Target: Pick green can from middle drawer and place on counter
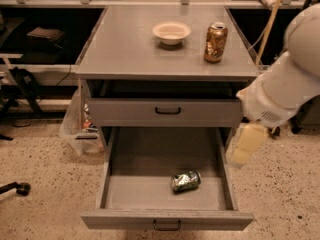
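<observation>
The green can (185, 180) lies on its side on the floor of the open middle drawer (145, 189), towards the front and right of centre. The counter (130, 44) is the grey top of the cabinet above. My white arm reaches in from the right edge of the camera view. Its gripper (247, 145) shows as a pale, blurred shape beside the drawer's right wall, above and to the right of the can and apart from it.
A white bowl (171, 32) and a taller brown-gold can (215, 42) stand on the middle and right of the counter. The shallower upper drawer front (167, 111) is shut. A plastic bag (75, 126) sits on the floor left of the cabinet. Dark shelving runs behind.
</observation>
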Robot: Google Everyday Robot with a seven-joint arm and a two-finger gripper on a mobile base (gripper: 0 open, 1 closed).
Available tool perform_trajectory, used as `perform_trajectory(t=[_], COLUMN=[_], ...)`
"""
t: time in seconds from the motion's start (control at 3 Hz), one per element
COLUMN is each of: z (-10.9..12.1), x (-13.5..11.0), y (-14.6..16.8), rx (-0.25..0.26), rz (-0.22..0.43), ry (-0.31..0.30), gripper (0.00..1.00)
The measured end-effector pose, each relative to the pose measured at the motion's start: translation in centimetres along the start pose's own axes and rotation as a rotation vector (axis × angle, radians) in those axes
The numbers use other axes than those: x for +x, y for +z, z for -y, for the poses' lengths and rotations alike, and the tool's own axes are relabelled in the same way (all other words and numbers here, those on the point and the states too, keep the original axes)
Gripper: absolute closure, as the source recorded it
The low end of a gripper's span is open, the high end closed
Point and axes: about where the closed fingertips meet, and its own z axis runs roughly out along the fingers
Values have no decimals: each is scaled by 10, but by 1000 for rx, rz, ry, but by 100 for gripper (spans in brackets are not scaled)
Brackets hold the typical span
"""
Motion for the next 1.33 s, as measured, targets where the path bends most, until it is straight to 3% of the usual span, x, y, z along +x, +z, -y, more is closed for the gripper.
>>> perform_trajectory(t=[0.33,0.67,1.0,1.33], z=[-1,-1,4,40], x=[20,20,21,1], y=[90,90,116,146], rx=[-93,-93,-129,-116], rz=[-20,-20,59,301], ry=[20,20,31,45], gripper=[0,0,0,0])
